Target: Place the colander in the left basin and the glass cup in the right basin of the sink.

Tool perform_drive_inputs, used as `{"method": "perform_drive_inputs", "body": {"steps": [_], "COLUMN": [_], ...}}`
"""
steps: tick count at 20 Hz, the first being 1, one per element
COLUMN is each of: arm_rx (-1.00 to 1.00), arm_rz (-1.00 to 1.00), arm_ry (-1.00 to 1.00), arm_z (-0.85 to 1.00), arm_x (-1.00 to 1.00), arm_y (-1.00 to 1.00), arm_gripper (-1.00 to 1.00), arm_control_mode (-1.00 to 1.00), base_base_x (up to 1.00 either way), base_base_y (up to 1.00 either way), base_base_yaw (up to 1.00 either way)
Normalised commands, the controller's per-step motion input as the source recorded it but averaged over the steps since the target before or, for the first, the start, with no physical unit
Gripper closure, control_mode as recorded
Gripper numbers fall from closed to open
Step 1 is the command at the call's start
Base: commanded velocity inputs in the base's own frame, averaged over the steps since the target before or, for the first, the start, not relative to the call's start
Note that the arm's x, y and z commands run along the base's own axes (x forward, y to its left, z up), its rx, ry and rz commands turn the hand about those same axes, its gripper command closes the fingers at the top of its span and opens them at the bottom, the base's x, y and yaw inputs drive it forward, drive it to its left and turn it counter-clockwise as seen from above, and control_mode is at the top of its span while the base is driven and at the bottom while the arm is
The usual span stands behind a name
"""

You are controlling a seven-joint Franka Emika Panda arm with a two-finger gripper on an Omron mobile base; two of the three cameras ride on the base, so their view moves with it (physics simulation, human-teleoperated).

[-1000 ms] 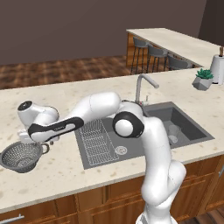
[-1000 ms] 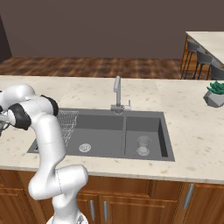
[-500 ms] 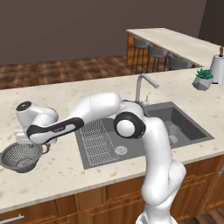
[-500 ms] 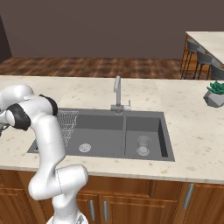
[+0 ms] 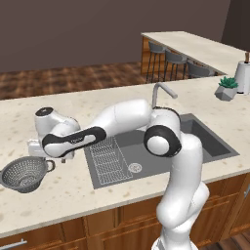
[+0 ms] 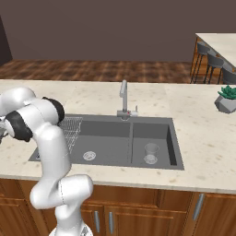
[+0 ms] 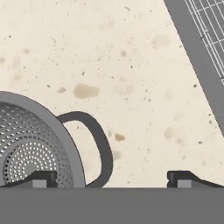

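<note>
tool [image 7: 111,177] is wide open w/ nothing held, hanging over the colander [image 5: 25,173], which sits on the surface [image 5: 73,195] left of the sink [image 5: 215,146], tips straddling its near rim and loop handle [image 7: 94,144]. glass cup [image 6: 150,153] already stands in the right basin [image 6: 152,138], so the colander is prob the step in hand. best bet: drop straight down so one tip goes inside the mesh and one outside, pinch the rim by the handle, lift level, then over to the left basin [image 6: 101,138] w/o clipping the wire rack [image 5: 108,156].

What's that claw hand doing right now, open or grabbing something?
Gripper: open and holding nothing, one fingertip above the colander bowl, the other out over the counter, its rim and loop handle between them.
</note>
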Motion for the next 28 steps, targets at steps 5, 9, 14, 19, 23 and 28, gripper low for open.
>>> {"method": "perform_drive_inputs", "body": {"steps": [5, 9, 14, 19, 23, 28], "arm_rx": [0.15, 0.26, 0.42, 0.38, 0.04, 0.0], "arm_rz": [0.0, 0.0, 0.01, 0.05, 0.01, 0.0], "arm_ry": [-0.09, -0.14, -0.05, 0.02, 0.03, 0.0], "arm_z": [-0.18, -0.06, -0.06, 0.02, 0.0, 0.0], "arm_x": [-0.06, 0.29, 0.24, 0.19, 0.02, 0.01], "arm_y": [-0.67, -0.01, 0.0, 0.03, 0.0, 0.0], "arm_gripper": [-1.0, -1.0, -1.0, -1.0, -1.0, -1.0], "arm_control_mode": [-1.0, -1.0, -1.0, -1.0, -1.0, -1.0], "base_base_x": [0.0, 0.0, 0.0, 0.0, 0.0, 0.0], "base_base_y": [0.0, 0.0, 0.0, 0.0, 0.0, 0.0], "base_base_yaw": [0.0, 0.0, 0.0, 0.0, 0.0, 0.0]}}
